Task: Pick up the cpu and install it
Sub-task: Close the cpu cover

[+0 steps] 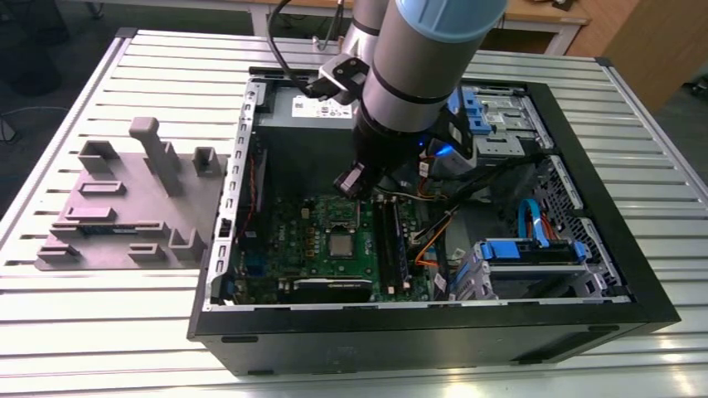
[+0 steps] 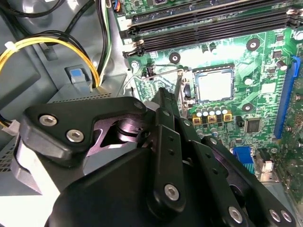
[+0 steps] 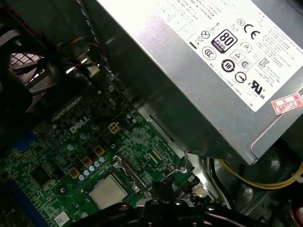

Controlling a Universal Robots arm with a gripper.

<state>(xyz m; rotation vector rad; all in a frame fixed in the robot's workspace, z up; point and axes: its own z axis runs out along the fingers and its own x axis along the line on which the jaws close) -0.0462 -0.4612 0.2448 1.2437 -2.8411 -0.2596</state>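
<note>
While the black open-sided computer case [image 1: 443, 332] lies on the slatted metal surface [image 1: 166, 332] | small square silvery-grey cpu [image 1: 341, 244] already sits in its socket on the green motherboard [image 1: 321, 265] inside | black tool [image 2: 179, 90] hovers close by, it's closed and not holding anything | big grey metal power supply box [image 3: 213, 71] in the case too

Cpu [image 1: 340, 245] in motherboard [image 1: 288, 249] socket, inside case [image 1: 443, 332].

Exterior view overlooks the case [image 1: 443, 332]; both wrist views share the cpu [image 2: 214, 85] [image 3: 108, 191].
</note>
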